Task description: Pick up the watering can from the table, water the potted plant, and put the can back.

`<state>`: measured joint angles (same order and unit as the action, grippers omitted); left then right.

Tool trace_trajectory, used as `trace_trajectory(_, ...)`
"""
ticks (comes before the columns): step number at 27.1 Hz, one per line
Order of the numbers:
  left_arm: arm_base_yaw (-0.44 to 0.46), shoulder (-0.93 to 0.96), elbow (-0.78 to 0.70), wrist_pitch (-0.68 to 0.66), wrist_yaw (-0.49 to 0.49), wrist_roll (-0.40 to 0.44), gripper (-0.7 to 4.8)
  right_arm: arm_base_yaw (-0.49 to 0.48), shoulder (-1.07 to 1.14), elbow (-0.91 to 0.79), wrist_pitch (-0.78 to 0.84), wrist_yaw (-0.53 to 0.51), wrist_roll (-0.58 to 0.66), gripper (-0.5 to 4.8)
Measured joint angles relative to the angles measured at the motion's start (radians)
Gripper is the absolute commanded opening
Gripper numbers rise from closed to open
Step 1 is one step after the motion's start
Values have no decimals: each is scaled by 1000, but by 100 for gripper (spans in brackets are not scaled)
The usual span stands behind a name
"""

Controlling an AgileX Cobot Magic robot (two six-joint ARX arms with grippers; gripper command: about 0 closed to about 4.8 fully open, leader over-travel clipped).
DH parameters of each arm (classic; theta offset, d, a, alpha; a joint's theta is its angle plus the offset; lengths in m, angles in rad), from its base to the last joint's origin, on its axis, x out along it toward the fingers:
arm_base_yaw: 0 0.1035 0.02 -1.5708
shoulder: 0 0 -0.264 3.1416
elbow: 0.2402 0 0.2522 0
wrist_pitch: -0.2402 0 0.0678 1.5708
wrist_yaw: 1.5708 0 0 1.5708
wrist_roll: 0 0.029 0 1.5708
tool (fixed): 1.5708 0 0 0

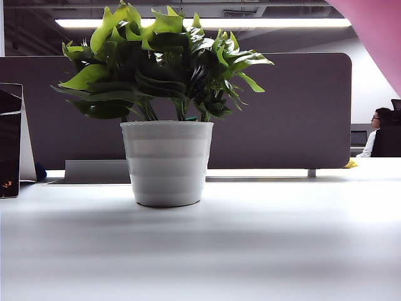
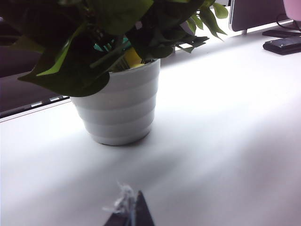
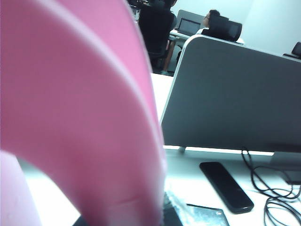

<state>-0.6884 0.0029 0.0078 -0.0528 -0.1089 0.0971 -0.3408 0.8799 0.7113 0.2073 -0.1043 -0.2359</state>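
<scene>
The potted plant (image 1: 166,163), bushy green leaves in a white ribbed pot, stands in the middle of the white table (image 1: 263,251). The pink watering can (image 1: 379,28) hangs high at the upper right of the exterior view, off the table. Its pink handle (image 3: 84,117) fills the right wrist view, and my right gripper (image 3: 124,219) is shut on it; one dark finger (image 3: 170,214) shows beside the pink plastic. My left gripper (image 2: 131,213) hovers low over the table a short way from the pot (image 2: 117,108), its two dark fingertips pressed together with nothing between them.
A dark grey divider panel (image 1: 301,113) runs along the back of the table. A black slab-shaped device (image 3: 225,186) and loose cables (image 3: 273,188) lie near its foot. A dark screen (image 1: 9,144) stands at the far left. A person (image 1: 376,128) sits beyond.
</scene>
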Motion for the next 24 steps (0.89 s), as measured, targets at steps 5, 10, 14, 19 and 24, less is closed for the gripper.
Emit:
trace_trajectory(5,60,0,0,0,0,0,-5,56,12,91,-56,-2,-113,-6)
trace_trajectory(10,193,0,0,0,-4,0,-5,90,32,154,-76,19,-171,-6)
trace_trajectory(14,256,0,0,0,-6,0,-5,92,68,214,-79,26,-201,-6)
trace_trajectory(19,258,0,0,0,-5,0,-5,153,135,291,-72,49,-283,-6)
trace_trajectory(24,259,0,0,0,-5,0,-5,188,150,296,-83,93,-333,-6)
